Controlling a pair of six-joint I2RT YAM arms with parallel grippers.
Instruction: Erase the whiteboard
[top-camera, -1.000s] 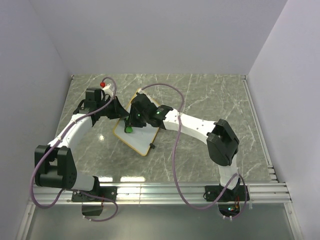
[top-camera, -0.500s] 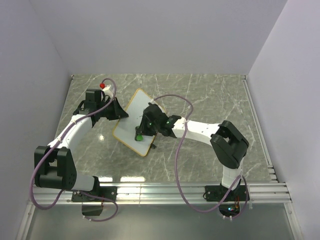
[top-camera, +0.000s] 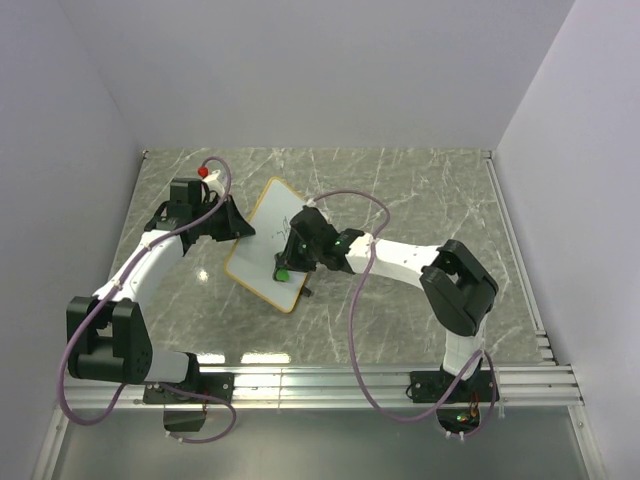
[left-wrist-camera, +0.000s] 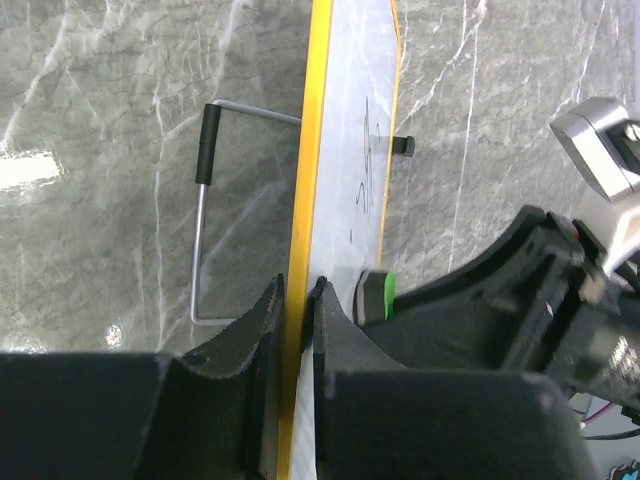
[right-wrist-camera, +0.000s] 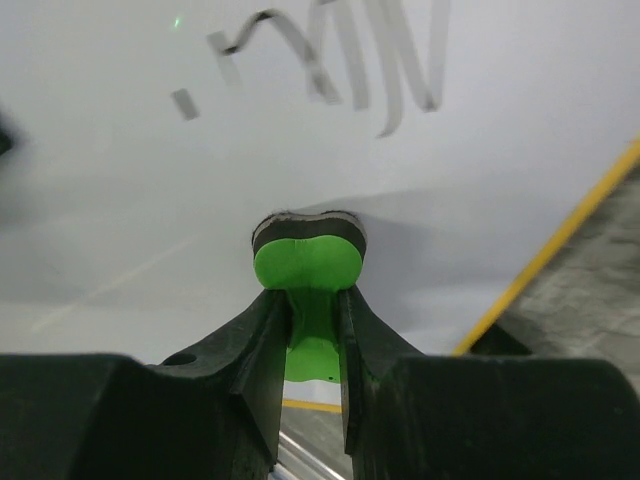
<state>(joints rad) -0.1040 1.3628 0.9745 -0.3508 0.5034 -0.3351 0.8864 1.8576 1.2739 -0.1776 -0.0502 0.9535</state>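
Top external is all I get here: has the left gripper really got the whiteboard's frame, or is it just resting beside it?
Observer: On the left wrist view, the left gripper is shut on the whiteboard frame's edge, a finger on either side.
Operator: And the eraser, is it on the surface?
Observer: The right gripper pinches the green eraser; its dark pad faces the board, seemingly touching.
Operator: Any writing left?
Observer: Yes, dark strokes lie just beyond the eraser.

Plain pale walls (top-camera: 300, 70) enclose a grey-green marbled tabletop (top-camera: 420, 190) (white-veined, glossy), with an aluminium rail (top-camera: 330, 380) along its near edge.
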